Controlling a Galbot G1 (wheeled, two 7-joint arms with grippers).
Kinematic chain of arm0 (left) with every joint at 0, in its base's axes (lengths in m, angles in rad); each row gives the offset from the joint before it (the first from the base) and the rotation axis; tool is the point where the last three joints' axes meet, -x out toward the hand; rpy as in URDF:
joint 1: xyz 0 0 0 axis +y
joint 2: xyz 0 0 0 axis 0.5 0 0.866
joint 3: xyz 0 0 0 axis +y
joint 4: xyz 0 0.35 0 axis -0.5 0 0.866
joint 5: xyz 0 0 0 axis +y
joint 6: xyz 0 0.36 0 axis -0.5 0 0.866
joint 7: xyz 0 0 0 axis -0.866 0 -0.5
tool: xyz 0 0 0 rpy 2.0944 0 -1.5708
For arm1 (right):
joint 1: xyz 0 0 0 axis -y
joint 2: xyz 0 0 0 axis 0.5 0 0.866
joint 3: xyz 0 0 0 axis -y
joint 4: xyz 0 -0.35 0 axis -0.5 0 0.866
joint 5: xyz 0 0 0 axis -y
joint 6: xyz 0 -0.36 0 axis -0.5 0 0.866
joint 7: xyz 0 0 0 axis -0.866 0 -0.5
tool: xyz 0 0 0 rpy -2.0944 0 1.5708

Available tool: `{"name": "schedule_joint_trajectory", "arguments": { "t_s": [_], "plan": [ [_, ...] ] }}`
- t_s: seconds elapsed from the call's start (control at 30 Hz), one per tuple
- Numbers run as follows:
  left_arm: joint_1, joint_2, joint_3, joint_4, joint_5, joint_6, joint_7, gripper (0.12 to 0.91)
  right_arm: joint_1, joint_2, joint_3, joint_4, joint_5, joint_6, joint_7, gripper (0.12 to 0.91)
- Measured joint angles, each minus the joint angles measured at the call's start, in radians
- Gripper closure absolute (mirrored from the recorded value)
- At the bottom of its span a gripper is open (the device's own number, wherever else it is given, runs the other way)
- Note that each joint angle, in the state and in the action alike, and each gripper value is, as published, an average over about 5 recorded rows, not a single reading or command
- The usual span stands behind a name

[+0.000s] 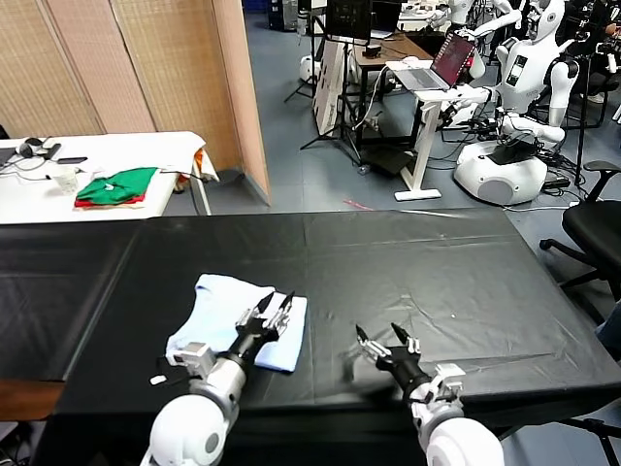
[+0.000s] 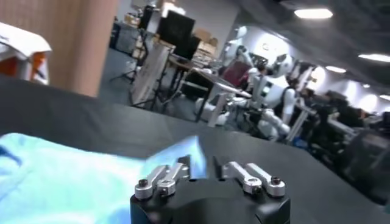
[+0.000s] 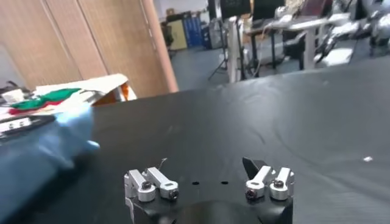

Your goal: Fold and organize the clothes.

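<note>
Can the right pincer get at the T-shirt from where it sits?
Probably yes. The right pincer is open over bare black table, nothing between it and the T-shirt, though the left pincer hangs over the shirt's right edge.

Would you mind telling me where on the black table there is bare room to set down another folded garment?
The black table is bare from the T-shirt across to its far and right edges. The nearest free patch lies beyond the open right gripper. The near-left is crowded: the T-shirt lies there with the left gripper over its right edge, jaws parted. A smaller bare strip lies left of the shirt.
</note>
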Motion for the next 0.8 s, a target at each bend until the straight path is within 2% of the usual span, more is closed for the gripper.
{"name": "schedule_joint_trajectory", "arguments": {
  "t_s": [0.1,0.2,0.4,0.6,0.7,0.8],
  "plan": [
    [-0.002,0.015,-0.017,-0.005,0.014,-0.019,0.003,0.213,0.038,0.005,-0.031,-0.014,0.035,-0.022,0.025,0.118],
    [-0.002,0.033,-0.042,-0.005,0.034,-0.033,0.001,0.136,0.079,0.015,-0.072,-0.034,0.053,-0.036,0.046,0.118],
    [0.016,0.054,-0.086,-0.007,0.079,-0.050,-0.003,0.124,0.149,0.045,-0.170,-0.089,0.089,-0.053,0.069,0.118],
    [0.041,0.049,-0.101,-0.007,0.110,-0.063,-0.004,0.123,0.177,0.074,-0.251,-0.143,0.103,-0.057,0.069,0.121],
    [0.049,0.048,-0.110,-0.008,0.111,-0.065,-0.006,0.123,0.182,0.083,-0.269,-0.164,0.105,-0.055,0.064,0.158],
    [0.058,0.049,-0.119,-0.013,0.112,-0.068,-0.007,0.123,0.188,0.089,-0.274,-0.180,0.105,-0.052,0.061,0.238]
  ]
}}
